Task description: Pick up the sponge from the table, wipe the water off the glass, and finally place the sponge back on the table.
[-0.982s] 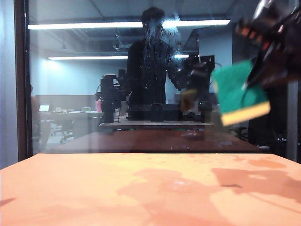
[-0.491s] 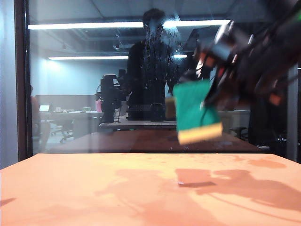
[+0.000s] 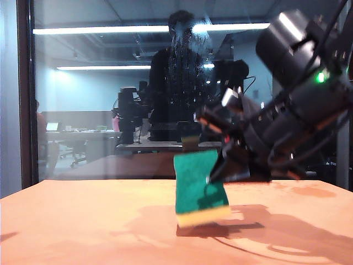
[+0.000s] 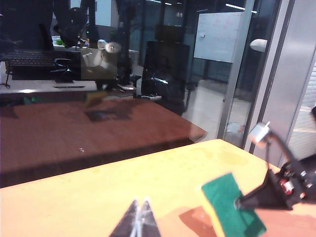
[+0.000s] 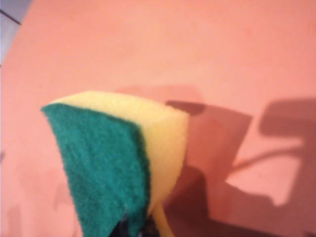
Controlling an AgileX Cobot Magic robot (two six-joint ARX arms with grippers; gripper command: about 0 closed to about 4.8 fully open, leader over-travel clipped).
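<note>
The sponge [image 3: 199, 185], green face over cream foam, hangs on edge just above the table [image 3: 83, 221], its cream side lowest. My right gripper [image 3: 214, 175] is shut on its edge, reaching in from the right. The right wrist view shows the sponge [image 5: 113, 153] pinched at the right gripper [image 5: 136, 229], with its shadow close beneath. In the left wrist view my left gripper [image 4: 139, 217] is shut and empty over the table, left of the sponge [image 4: 229, 205]. The glass [image 3: 110, 110] stands upright behind the table. Water [image 3: 185, 49] speckles its upper middle.
A dark frame post [image 3: 23, 94] edges the glass at the left. The pane mirrors an office with strip lights and a dark figure. The right arm's bulky body [image 3: 298, 110] and its cables fill the right side above the table.
The right arm has swung down and to the left with the sponge, from high at the right in front of the glass to just above the table. The left gripper has stayed still.
</note>
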